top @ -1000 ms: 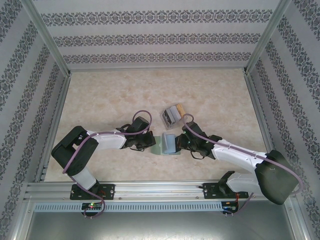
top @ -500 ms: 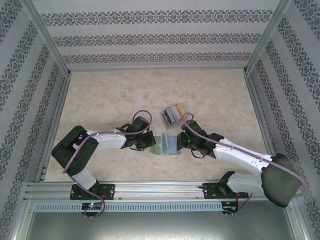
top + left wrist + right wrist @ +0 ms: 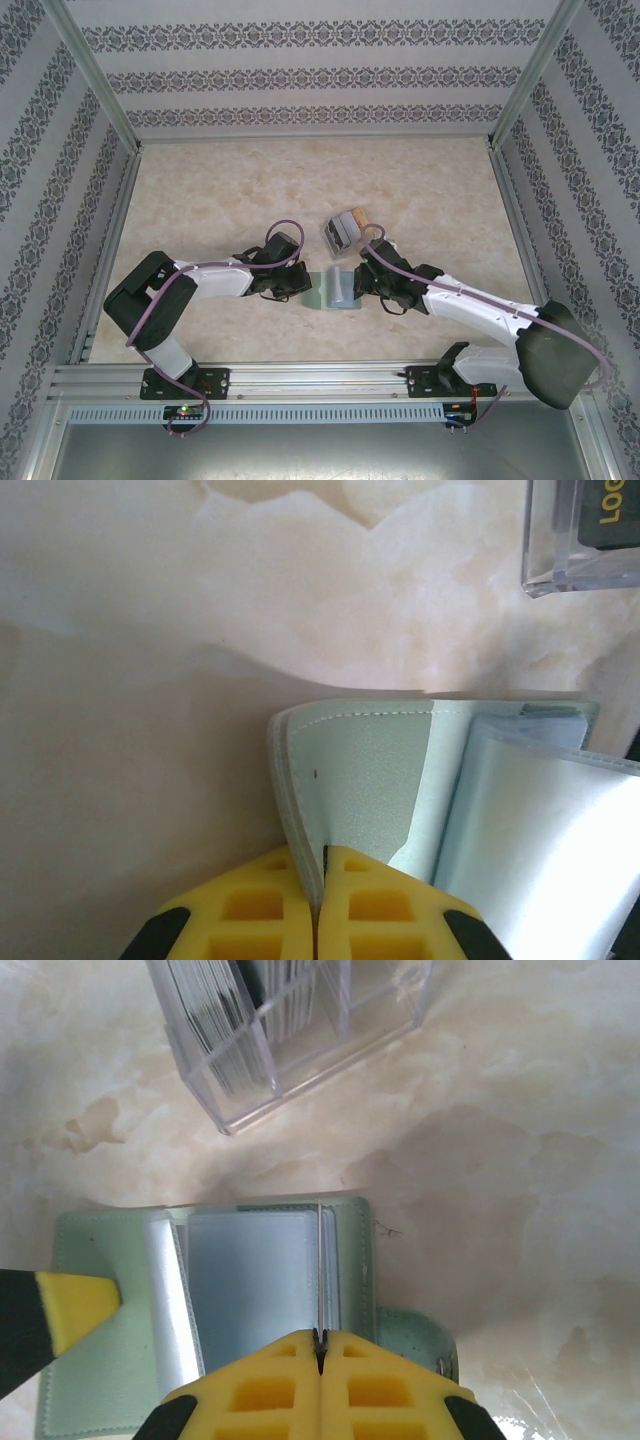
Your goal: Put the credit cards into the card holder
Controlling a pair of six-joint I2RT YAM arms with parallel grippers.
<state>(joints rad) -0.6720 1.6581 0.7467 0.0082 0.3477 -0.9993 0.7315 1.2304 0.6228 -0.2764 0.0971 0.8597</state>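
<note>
The card holder [image 3: 335, 290], a sage-green wallet, lies open on the table between my two grippers. My left gripper [image 3: 322, 852] is shut on the edge of its left flap [image 3: 365, 780]. My right gripper [image 3: 320, 1338] is shut on a thin credit card [image 3: 319, 1260], seen edge-on and standing upright over the wallet's grey inner pockets [image 3: 250, 1290] near their right side. The wallet's snap tab [image 3: 420, 1335] sticks out to the right. More credit cards [image 3: 255, 1005] stand inside a clear box.
The clear plastic box [image 3: 343, 228] sits just behind the wallet, close to the right gripper [image 3: 366, 283]. A yellow finger of the left gripper [image 3: 60, 1305] reaches in over the wallet's left flap. Metal frame rails and patterned walls bound the table.
The right gripper has crept slightly left over the wallet with the card. The left gripper has kept its hold on the flap.
</note>
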